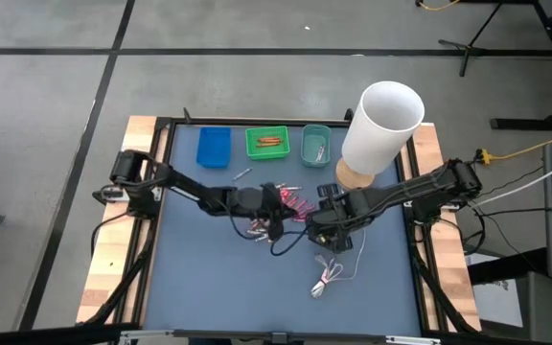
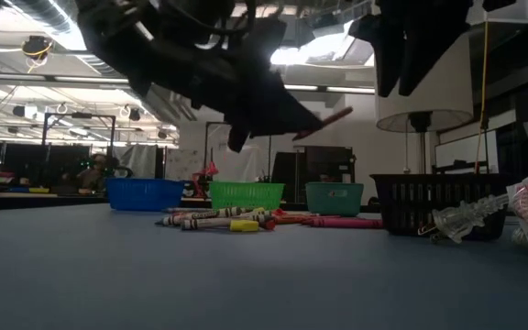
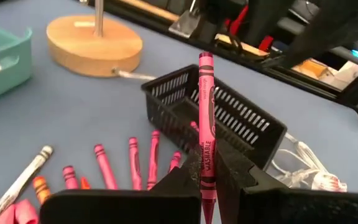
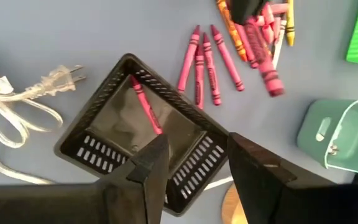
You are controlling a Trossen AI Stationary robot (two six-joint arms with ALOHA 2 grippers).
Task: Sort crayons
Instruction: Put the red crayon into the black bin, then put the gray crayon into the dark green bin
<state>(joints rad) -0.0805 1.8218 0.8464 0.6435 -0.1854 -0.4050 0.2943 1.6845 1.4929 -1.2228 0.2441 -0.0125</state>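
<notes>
While the left gripper [image 3: 207, 186] hangs above the middle of the table [image 1: 209, 278], its jaws are clamped on a pink crayon [image 3: 205, 118] that stands upright between them, tip pointing back toward the wrist. Seen from the low view, the same crayon [image 2: 326, 122] juts out to the right of the dark gripper, well above the table surface. Just beside it, the right gripper [image 4: 194, 165] hovers over a black mesh basket [image 4: 92, 146] at the centre of the frame, jaws apart and holding nothing; one pink crayon [image 4: 145, 106] lies inside the basket. More loose crayons [image 4: 207, 59], pink, orange and yellow, lie scattered on the table toward the upper right of the right wrist frame. Along the upper edge of the table in the high view sit a blue tray [image 1: 213, 147], a green tray [image 1: 267, 142] and a teal tray [image 1: 315, 144]. A clear cable [image 1: 329, 278] lies coiled in the lower middle.
</notes>
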